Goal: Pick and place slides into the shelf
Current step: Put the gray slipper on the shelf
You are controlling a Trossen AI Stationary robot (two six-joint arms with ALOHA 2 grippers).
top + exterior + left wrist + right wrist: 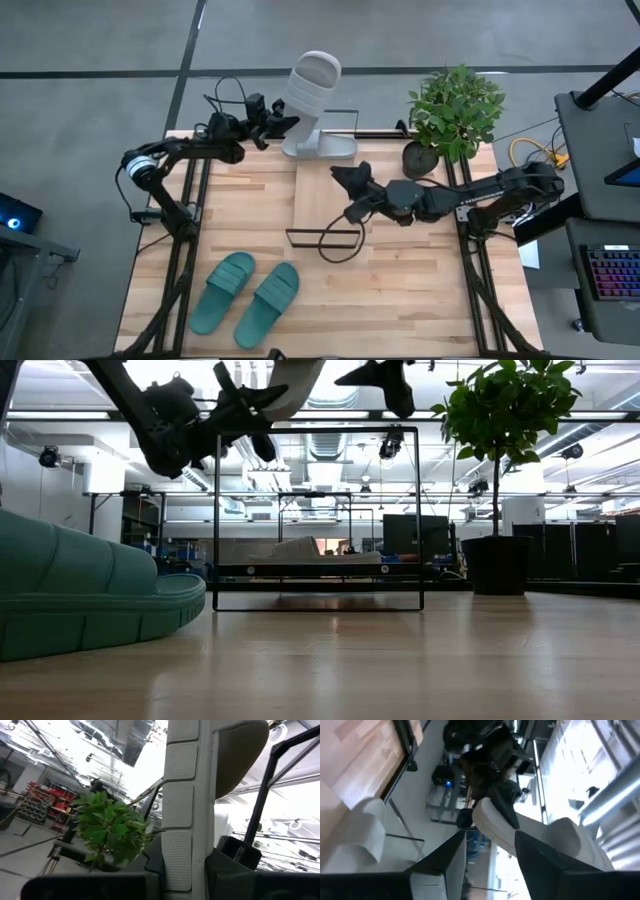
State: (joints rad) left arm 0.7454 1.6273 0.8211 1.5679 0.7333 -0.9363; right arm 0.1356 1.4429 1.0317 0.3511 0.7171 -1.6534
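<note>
A teal pair of slides lies soles down at the table's near left. The shelf, a light plank on a black wire frame, stands mid-table. One pale grey slide lies flat at its far end. The other grey slide stands on end in the air above that spot, with my left gripper shut on it. My right gripper hovers open over the shelf's plank, pointing toward the held slide, with nothing between its fingers. My left gripper pinches the grey slide between its two fingers at the sole's side edge, which runs up between them. The fingers come from the table's left, slanting upward. The slide stands nearly on end, strap to one side, lifted clear above the shelf.
A potted plant stands at the table's far right, close behind my right arm. The shelf's thin black frame rises tall in the low view. Bare wood lies to the right of the teal pair.
</note>
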